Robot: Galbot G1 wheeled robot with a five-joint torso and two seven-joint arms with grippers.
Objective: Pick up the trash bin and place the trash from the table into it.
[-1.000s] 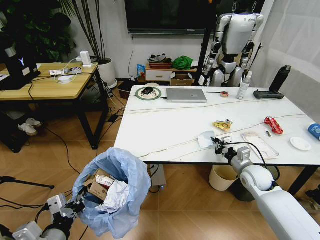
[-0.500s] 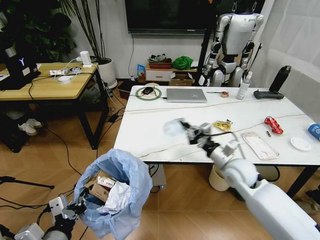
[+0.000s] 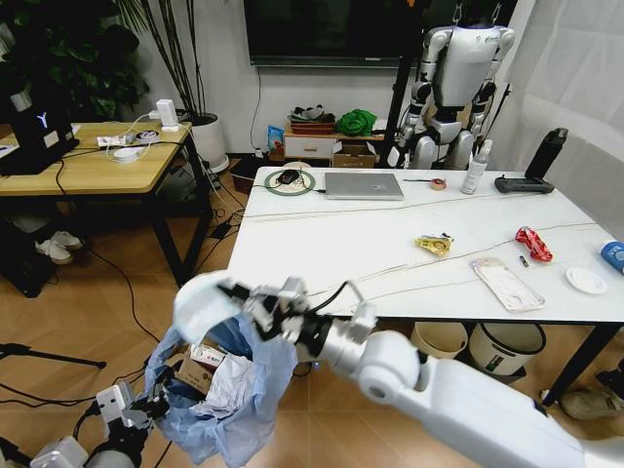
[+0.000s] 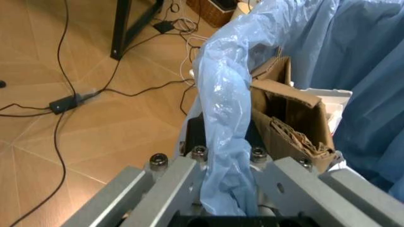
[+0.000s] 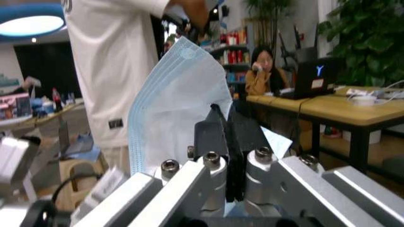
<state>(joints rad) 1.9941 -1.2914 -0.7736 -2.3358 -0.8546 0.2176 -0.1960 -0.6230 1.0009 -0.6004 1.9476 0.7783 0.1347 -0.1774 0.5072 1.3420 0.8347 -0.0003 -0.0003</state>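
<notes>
The right gripper (image 3: 237, 292) reaches across the head view to about 8 o'clock of the white marble surface (image 3: 322, 249), just off its near-left corner and over the floor. Its fingers (image 5: 221, 137) are closed on a pale blue face mask (image 3: 200, 304), a pleated sheet that stands up from them in the right wrist view (image 5: 173, 99). The mask hangs directly above the open mouth of the trash bin (image 3: 229, 390), at the bin's 11 o'clock rim.

The left gripper (image 3: 146, 405) sits low at 7 o'clock in the head view, its fingers (image 4: 158, 184) pinched on a twisted fold of the bin's light-blue bag (image 4: 224, 142), holding the bin off the floor. Inside lie torn brown cardboard (image 4: 284, 118) and crumpled white tissue (image 3: 229, 380).

On the surface at 3 o'clock rest a yellow wrapper (image 3: 433, 244), a crushed red can (image 3: 533, 244), clear plastic packaging (image 3: 505, 284), a white lid (image 3: 585, 281) and a blue-white cup (image 3: 613, 254) at the edge.
</notes>
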